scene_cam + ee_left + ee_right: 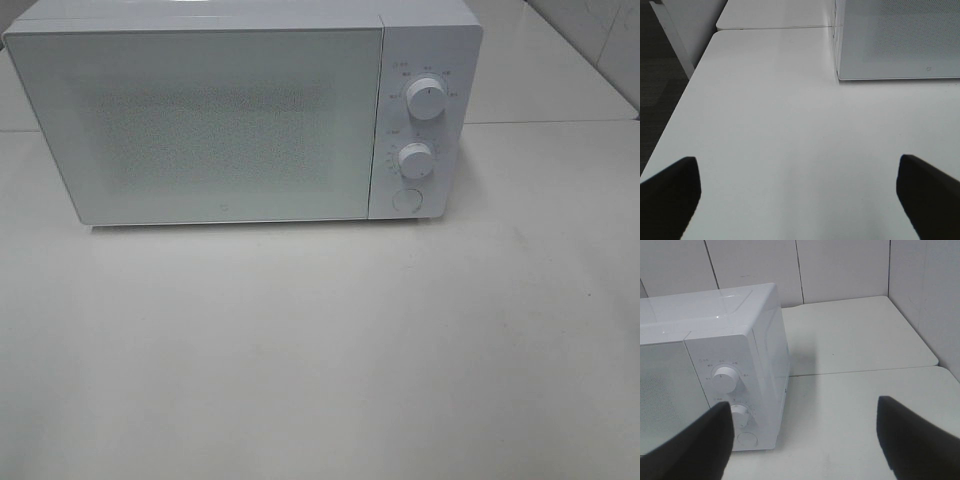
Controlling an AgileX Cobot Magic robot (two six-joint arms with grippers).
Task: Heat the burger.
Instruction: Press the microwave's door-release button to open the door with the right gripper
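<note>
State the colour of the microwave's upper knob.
White. The upper knob shows best in the exterior high view.

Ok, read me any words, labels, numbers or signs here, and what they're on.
No text is readable.
Markings around the upper knob of the microwave: too small, blurred.
Markings around the lower knob: too small, blurred.
Small mark low on the door: too small to read.

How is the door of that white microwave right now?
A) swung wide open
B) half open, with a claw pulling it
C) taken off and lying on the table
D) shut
D: the door of the microwave lies flush beside the control panel, with no gap and none of the inside showing.
</note>
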